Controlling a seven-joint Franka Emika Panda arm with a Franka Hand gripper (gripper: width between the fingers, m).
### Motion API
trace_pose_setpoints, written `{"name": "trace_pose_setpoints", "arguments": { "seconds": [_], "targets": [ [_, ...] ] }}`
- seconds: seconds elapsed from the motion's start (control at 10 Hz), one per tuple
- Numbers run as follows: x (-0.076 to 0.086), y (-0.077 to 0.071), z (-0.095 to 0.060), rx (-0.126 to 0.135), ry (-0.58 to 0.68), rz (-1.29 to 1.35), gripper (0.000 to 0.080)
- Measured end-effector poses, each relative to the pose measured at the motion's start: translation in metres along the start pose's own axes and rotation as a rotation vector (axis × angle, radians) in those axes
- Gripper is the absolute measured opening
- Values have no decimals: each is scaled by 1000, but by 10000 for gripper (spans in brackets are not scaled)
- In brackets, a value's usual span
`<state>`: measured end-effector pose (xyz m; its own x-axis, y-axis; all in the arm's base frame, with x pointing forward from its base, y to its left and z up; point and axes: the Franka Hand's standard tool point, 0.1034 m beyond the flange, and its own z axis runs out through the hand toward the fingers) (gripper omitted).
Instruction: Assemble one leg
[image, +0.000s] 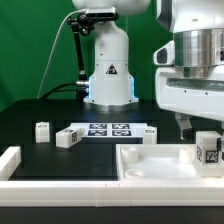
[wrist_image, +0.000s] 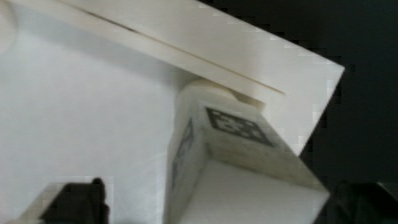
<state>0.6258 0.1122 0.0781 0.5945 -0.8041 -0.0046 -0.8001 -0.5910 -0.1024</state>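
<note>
A white leg (image: 207, 148) with a black-and-white tag stands upright at the right corner of the large white panel (image: 150, 162). My gripper (image: 203, 130) hangs over it, open. One dark finger (image: 182, 125) hangs to the exterior view's left of the leg, with a gap. In the wrist view the leg (wrist_image: 240, 150) stands between the jaws of the gripper (wrist_image: 222, 205). The one clear finger (wrist_image: 75, 200) is apart from it, and the other side is too dark to make out. The panel (wrist_image: 89, 110) lies under the leg.
Three more legs (image: 42, 131) (image: 67, 137) (image: 149, 133) are on the black table round the marker board (image: 105, 129). A white raised border (image: 12, 160) runs along the front left. The arm's base (image: 108, 75) stands behind.
</note>
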Motion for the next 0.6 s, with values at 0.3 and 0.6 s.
{"name": "trace_pose_setpoints", "arguments": {
  "seconds": [0.3,0.6],
  "targets": [
    [-1,-1,1,-15,3,-330,649],
    [-8,-4,1,-34,13,-613,649]
  ]
}}
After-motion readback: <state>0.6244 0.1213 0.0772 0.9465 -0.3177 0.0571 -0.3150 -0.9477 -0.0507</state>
